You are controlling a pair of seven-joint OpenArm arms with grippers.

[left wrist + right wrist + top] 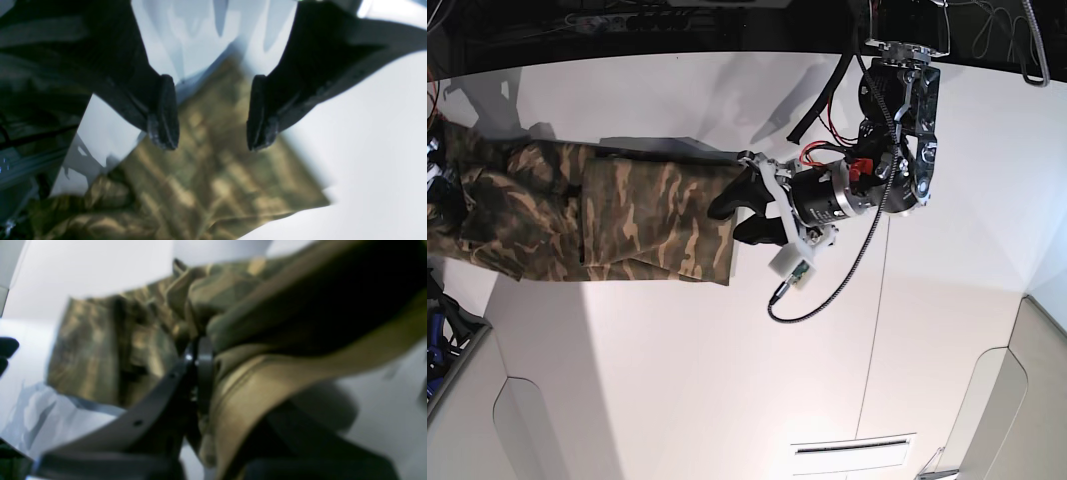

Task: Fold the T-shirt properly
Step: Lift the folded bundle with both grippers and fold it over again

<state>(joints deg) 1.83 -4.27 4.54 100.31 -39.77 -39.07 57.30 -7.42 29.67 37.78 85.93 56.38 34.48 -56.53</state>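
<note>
Left gripper point(213, 130) hangs with its jaws about half open and nothing between them, and from my seat I read it as empty, poised well above the table at the right end of the T-shirt point(213, 173). On the left wrist camera I see the two dark fingertips point(165, 113) framing a blurred patch of camouflage cloth, with the white table point(367, 150) bright on one side. Switching to the base view, I find that gripper point(739, 215) at the straight edge of the T-shirt point(627, 215), which lies flat on the table point(727, 380) as a long band running off toward that view's left border, where the cloth bunches up and slips partly out of frame. Right gripper point(196, 370) now: on its own wrist camera I see its jaws pinched together on a thick fold of the T-shirt point(260, 340), tan and olive fabric draping over and around the dark fingers point(156, 396). Cloth rises from that grip and spreads away across the white surface, wrinkled near the pinch and smoother farther off. I cannot find this gripper in the base view, though the bunched end of the shirt sits at that side.
</note>
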